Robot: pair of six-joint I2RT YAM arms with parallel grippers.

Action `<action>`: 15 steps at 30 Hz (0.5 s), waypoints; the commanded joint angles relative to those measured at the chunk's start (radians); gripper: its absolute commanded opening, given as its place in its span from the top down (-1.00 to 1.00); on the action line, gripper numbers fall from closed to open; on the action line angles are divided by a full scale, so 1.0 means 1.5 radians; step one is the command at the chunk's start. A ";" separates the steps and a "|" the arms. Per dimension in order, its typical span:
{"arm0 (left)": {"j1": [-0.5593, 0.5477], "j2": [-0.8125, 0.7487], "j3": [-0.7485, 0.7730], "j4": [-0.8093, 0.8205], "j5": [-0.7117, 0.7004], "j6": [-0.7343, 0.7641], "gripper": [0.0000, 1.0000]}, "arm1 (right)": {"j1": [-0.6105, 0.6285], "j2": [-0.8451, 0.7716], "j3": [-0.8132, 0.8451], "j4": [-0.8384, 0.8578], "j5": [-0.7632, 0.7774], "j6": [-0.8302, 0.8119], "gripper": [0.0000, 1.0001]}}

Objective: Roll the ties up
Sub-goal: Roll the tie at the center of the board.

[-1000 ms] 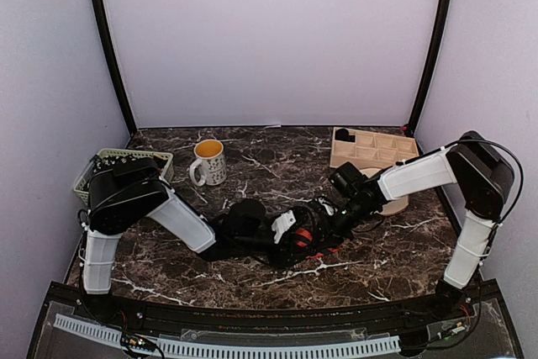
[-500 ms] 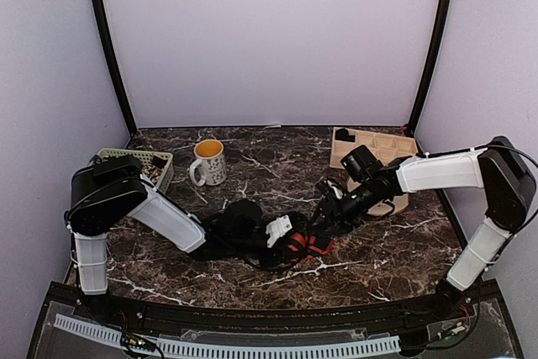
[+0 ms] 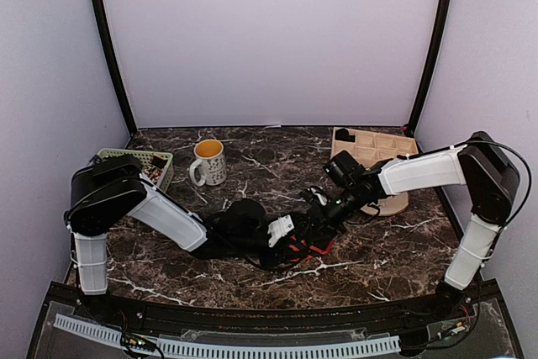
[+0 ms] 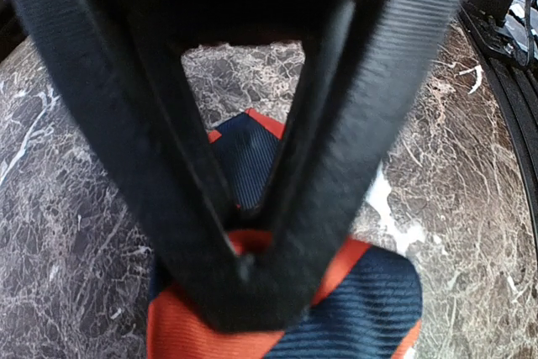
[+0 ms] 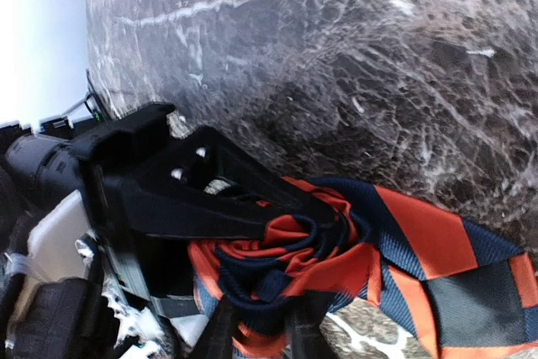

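The red-and-black striped tie (image 3: 309,247) lies at the table's middle, partly wound into a roll (image 5: 311,254) with its flat tail running right (image 5: 437,250). My left gripper (image 3: 292,235) is shut on the roll's core; in the left wrist view its fingers meet in a V on the fabric (image 4: 244,271). They also reach in from the left in the right wrist view (image 5: 210,208). My right gripper (image 3: 318,218) comes from the right, and its fingers (image 5: 223,334) straddle the roll's near edge (image 5: 265,334), pinching it. No dotted ties are in view.
A white mug (image 3: 208,161) with a yellow inside stands at the back left, next to a green basket (image 3: 160,164). A wooden compartment tray (image 3: 374,145) sits at the back right, with a pale round object (image 3: 397,203) under the right forearm.
The right gripper pulled back up and right from the tie half a second ago, then came back left to the roll. The left arm shifted slightly and kept hold.
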 commanded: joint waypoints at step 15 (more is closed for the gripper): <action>-0.002 0.013 0.030 0.029 0.053 -0.085 -0.20 | -0.055 0.019 -0.081 -0.043 0.126 -0.110 1.00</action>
